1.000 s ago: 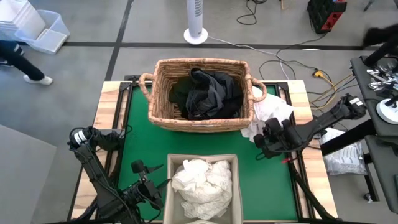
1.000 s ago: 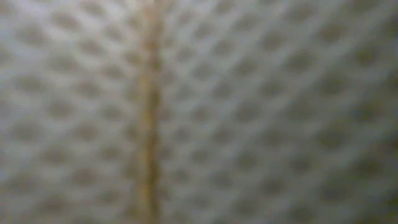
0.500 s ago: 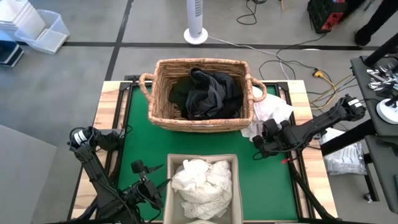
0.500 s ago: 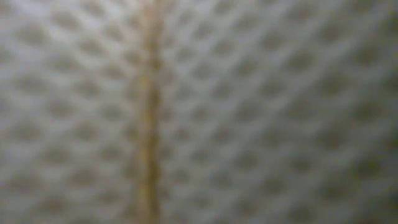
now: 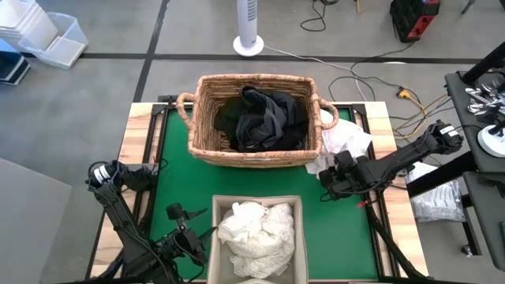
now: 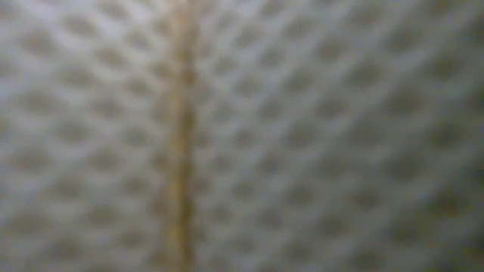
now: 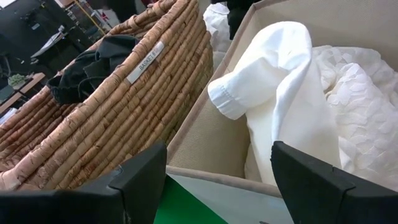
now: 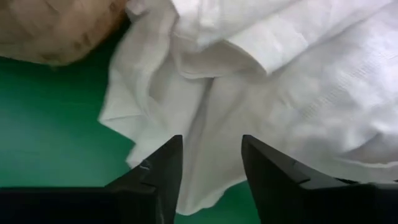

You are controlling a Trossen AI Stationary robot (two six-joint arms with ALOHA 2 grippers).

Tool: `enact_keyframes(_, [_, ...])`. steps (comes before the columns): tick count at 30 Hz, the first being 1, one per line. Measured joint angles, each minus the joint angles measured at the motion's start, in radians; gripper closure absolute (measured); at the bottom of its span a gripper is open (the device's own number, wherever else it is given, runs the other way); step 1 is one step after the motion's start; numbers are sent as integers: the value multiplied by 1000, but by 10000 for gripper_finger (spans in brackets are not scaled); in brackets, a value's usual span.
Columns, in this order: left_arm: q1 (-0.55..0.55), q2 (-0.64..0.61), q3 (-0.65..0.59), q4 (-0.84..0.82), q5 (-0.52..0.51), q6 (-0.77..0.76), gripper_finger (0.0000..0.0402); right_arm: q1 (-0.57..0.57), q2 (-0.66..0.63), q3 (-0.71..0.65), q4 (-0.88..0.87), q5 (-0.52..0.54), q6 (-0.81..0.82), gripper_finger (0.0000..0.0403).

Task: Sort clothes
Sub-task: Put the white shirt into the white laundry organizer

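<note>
A wicker basket [image 5: 202,118] at the far middle of the green mat [image 5: 173,185] holds dark clothes [image 5: 260,118]. A beige fabric box [image 5: 214,237] at the near middle holds white clothes [image 5: 256,229]. A loose white garment [image 5: 347,140] lies on the mat against the basket's right end. My right gripper [image 5: 325,181] is open, its fingers [image 8: 163,163] slanting down over the garment's [image 8: 280,74] near edge. My left gripper [image 7: 217,186] stands open beside the box's left wall [image 7: 211,143], at the near left [image 5: 201,235], with nothing between its fingers. My right gripper slants down from the table's right side, its open fingers standing on either side of a fold at the white garment's near edge [image 8: 208,130]. I cannot tell whether the fingertips touch the cloth. The garment lies slack on the mat.
A blurred woven surface fills the whole low view. Bare green mat lies left of the basket and right of the box [image 5: 339,229]. A clear plastic bag [image 5: 434,201] sits off the table's right edge. A fan base [image 5: 248,43] and cables are on the floor beyond.
</note>
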Motion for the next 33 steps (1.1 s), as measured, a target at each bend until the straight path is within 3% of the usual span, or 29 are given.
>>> enact_keyframes(14, [0,0,0,0,0,8,137,-79,100,3,2,15,-79,207])
enact_keyframes(33, [0,0,0,-1,0,12,137,-215,343,2,185,-13,-420,274])
